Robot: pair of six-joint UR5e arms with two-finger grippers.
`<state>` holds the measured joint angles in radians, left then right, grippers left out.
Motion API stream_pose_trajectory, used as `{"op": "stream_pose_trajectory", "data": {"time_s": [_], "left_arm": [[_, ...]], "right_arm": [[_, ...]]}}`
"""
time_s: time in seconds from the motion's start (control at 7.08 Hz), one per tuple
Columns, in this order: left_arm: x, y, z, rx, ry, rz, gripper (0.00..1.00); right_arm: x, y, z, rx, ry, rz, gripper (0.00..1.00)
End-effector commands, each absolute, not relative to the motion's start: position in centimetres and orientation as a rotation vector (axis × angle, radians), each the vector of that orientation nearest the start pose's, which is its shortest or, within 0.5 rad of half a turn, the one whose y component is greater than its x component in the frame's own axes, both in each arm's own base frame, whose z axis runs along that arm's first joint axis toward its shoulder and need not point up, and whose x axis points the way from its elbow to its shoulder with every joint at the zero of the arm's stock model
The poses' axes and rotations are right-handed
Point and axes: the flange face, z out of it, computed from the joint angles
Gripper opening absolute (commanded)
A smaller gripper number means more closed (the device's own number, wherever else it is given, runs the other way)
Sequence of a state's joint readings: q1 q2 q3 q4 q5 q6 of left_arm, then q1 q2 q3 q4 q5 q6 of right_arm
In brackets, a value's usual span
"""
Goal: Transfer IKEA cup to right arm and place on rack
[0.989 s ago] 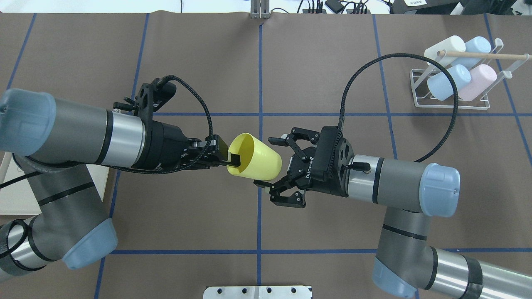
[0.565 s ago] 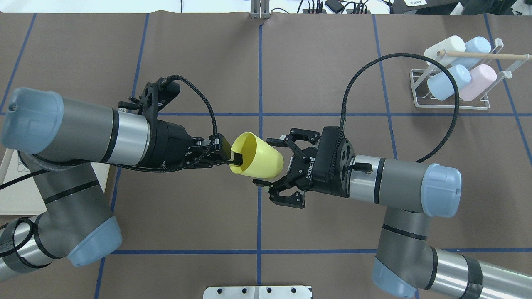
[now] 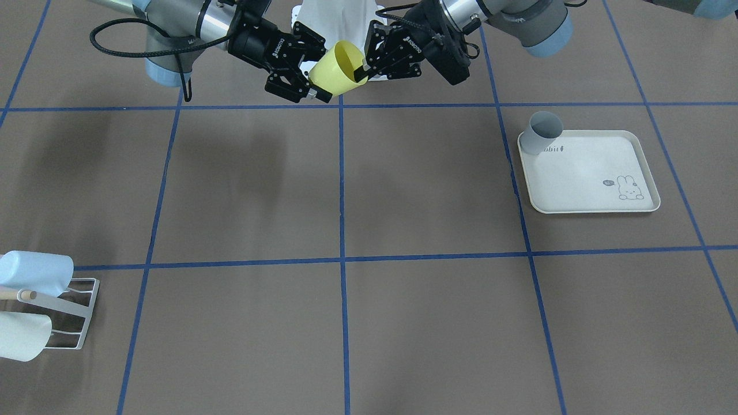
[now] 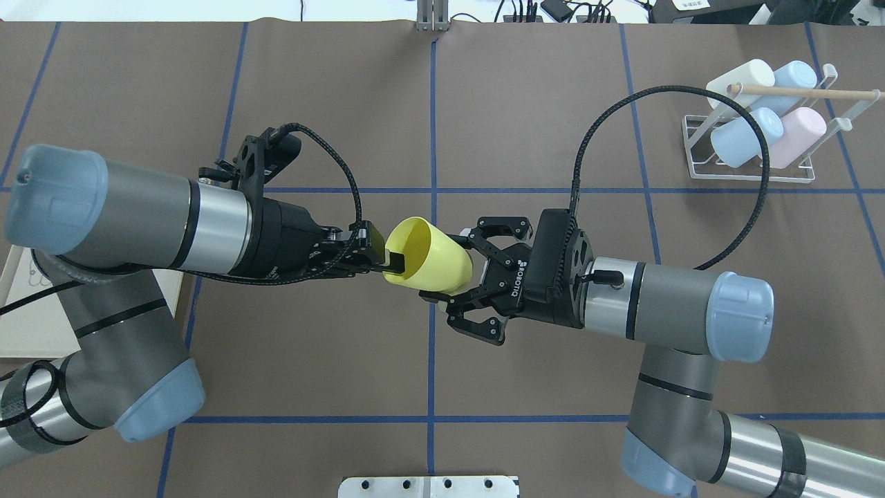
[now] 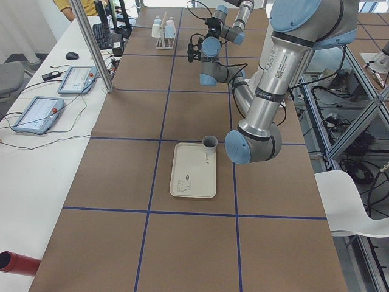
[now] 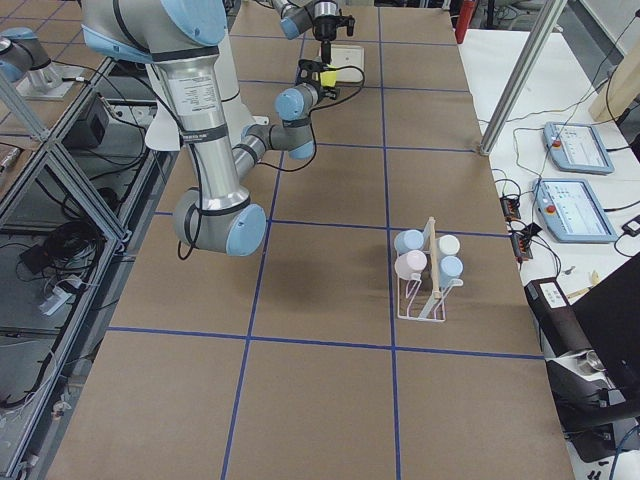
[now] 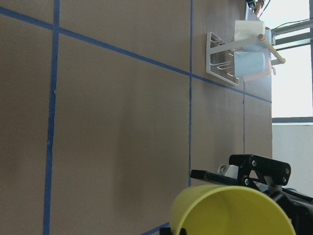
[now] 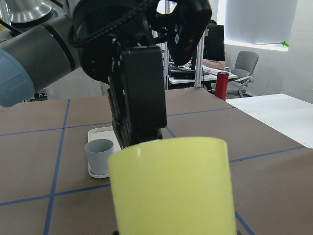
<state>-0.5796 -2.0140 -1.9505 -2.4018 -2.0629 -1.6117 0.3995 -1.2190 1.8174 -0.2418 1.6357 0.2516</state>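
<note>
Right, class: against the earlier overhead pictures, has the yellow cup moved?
Yes, slightly: the yellow cup has shifted toward the view's right, further across the central blue tape line, deeper between the right hand's fingers.

1. A robotics lab: my table wears brown matting gridded with blue tape.
2. Teach pendants lie on a side bench.
3. Aluminium framing and an office chair stand nearby.

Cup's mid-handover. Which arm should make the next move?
Right. The right end effector, open, straddles the cup's base, and the rack is on its side. The left end effector is shut on the rim and only needs to release afterwards.
</note>
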Motion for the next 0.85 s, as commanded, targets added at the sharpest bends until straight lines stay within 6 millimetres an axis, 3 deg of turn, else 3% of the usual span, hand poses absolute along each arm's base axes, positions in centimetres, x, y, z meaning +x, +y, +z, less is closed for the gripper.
{"op": "stream_pose_trajectory", "data": {"time_s": [0.0,0.28,0.42,0.71], "left_arm": [[39.0,-36.1,14.9,0.081,1.652,-0.061,0.99],[36.7,-38.0,15.0,0.118,1.647,-0.094,1.0],[35.7,-39.2,15.9,0.14,1.624,-0.118,1.0],[34.3,-40.0,21.4,0.253,1.517,-0.054,1.0]], "right_arm": [[-43.6,-32.5,21.6,1.473,-1.321,-0.667,0.25],[-42.8,-33.4,22.3,1.466,-1.292,-0.664,0.19],[-41.7,-34.6,24.1,1.444,-1.242,-0.662,0.12],[-39.2,-37.9,27.6,1.339,-1.094,-0.666,0.0]]}}
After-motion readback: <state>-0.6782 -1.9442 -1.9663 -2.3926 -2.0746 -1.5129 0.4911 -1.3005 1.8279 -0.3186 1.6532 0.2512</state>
